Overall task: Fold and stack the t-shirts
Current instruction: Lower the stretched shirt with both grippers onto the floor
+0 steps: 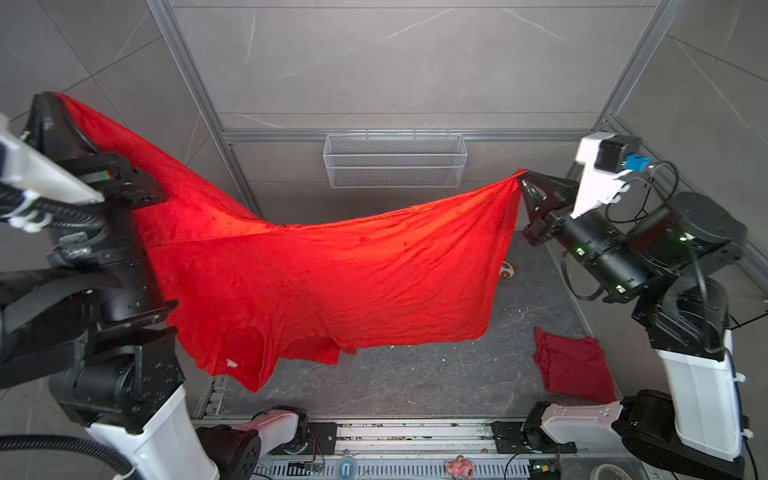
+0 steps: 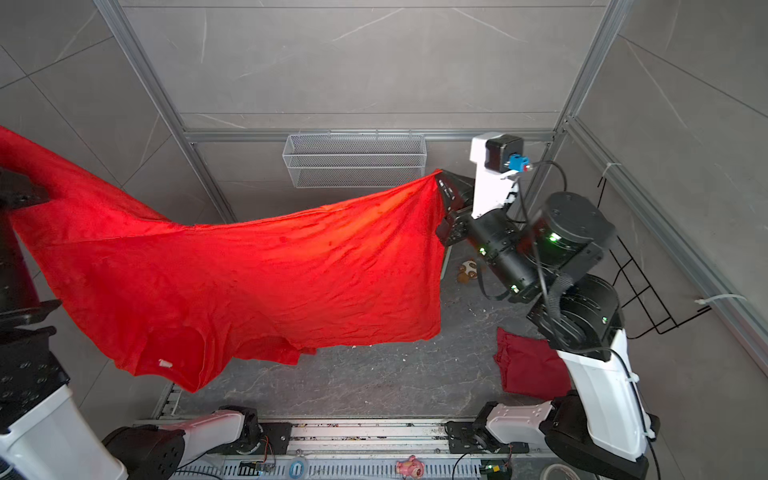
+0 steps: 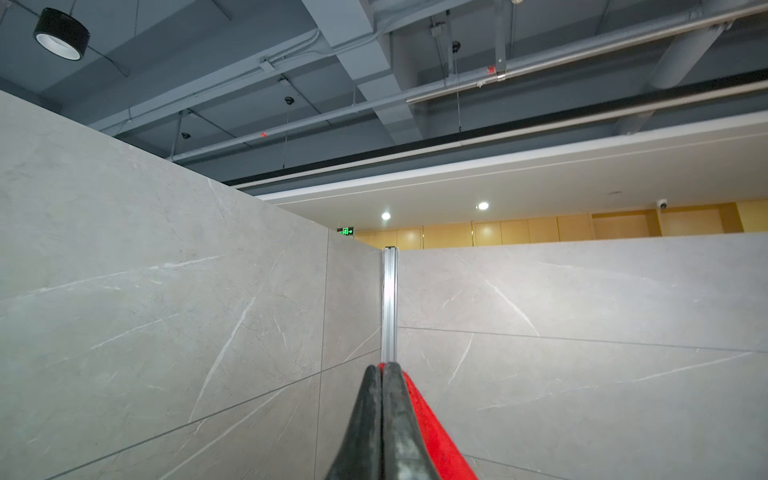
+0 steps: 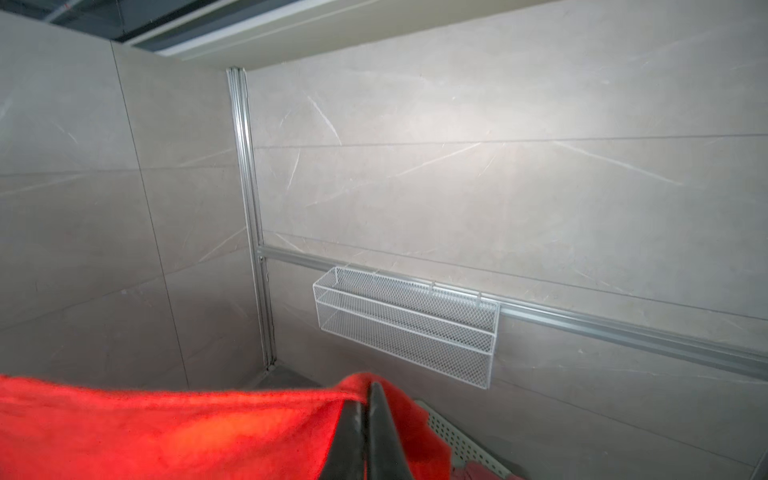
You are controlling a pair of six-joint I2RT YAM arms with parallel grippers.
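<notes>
Both closed on shirt (image 1: 324, 274) corners: left tool (image 3: 381, 366), right tool (image 1: 520, 176). I'd level them, pull taut, lower shirt flat onto table (image 1: 415, 382), collar end first.

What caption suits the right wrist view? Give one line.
Right end effector shut on bright red thin-fabric t-shirt, white wire-mesh basket hanging beyond.

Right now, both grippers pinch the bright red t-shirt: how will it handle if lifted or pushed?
Probably very floppy: the bright red t-shirt sags between the left gripper and right gripper. Likely light, since two small pinches hold it up. Pushed, it would probably bunch, not slide: thin, wrinkled fabric.
</notes>
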